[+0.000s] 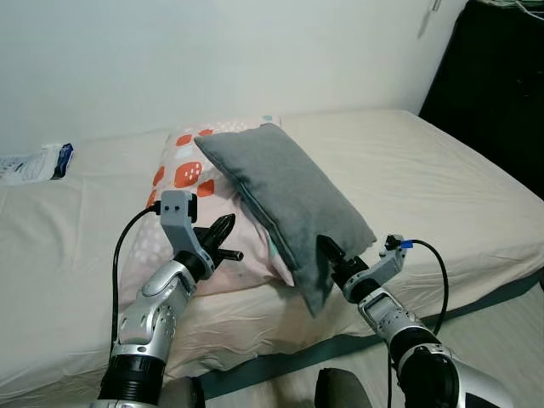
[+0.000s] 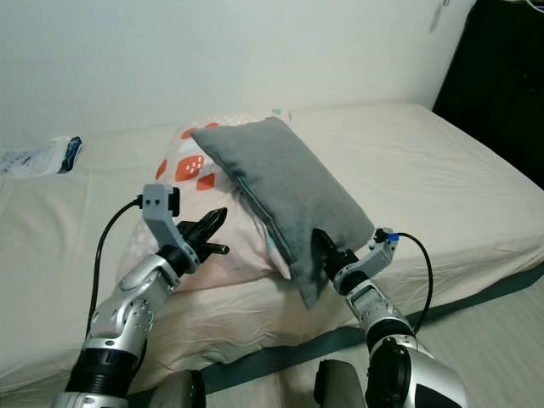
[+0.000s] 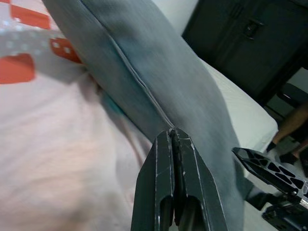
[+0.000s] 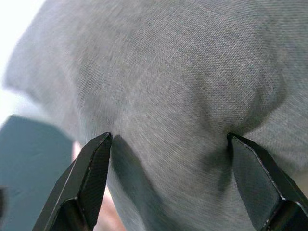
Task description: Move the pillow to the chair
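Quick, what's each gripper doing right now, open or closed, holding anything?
Left gripper: shut, empty, beside the grey fabric pillow.
Right gripper: open, fingers pressed into the grey pillow's lower end, not clamped.

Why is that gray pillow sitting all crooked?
The gray pillow lies slanted across the patterned pillow, its lower corner hanging past the bed's edge. The right gripper, fingers open, presses into that end.
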### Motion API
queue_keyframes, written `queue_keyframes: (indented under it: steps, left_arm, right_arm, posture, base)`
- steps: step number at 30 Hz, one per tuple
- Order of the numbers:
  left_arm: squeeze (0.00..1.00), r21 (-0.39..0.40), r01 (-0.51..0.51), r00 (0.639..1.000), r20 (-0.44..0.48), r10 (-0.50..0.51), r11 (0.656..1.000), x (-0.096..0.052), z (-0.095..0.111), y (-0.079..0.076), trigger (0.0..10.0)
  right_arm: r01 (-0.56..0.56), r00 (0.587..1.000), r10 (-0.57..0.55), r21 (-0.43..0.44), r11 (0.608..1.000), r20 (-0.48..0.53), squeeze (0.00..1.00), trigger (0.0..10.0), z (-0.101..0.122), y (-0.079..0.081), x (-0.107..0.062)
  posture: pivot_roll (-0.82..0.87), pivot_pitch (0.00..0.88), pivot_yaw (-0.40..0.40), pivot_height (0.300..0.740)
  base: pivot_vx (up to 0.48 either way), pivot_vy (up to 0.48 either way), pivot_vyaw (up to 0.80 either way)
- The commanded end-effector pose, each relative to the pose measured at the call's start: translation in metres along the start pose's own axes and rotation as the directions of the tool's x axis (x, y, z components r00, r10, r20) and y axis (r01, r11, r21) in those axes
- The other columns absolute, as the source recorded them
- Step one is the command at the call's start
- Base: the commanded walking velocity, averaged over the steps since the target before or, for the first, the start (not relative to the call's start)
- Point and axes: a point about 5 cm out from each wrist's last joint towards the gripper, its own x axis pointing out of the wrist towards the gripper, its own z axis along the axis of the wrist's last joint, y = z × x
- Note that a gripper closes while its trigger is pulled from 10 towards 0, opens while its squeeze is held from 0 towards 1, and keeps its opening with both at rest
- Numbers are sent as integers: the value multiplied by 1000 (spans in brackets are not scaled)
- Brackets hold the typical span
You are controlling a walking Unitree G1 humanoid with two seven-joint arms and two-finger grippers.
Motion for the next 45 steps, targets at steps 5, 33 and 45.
queue_keyframes:
  steps: [5, 33, 45]
  left_arm:
    - [0, 5, 0, 1000, -29, 0, 1000, -1, -8, -1, 10000]
    - [0, -3, -5, 1000, -16, 5, 1000, 2, -9, -1, 10000]
    - [0, -21, 27, 1000, -12, -27, 999, 7, -12, -12, 10000]
  right_arm:
    - [-81, 996, 80, -31, 996, -33, 0, 4824, -7, 12, 8]
    - [-180, 920, -100, -634, 752, -380, 0, 0, 11, -1, -10]
    - [-448, 752, -302, -791, 416, -586, 0, 0, 46, -1, -47]
  posture:
    - [153, 0, -54, 584]
    - [103, 0, -48, 584]
    - [84, 0, -47, 584]
  base:
    - [0, 0, 0]
    - [0, 0, 0]
    - [0, 0, 0]
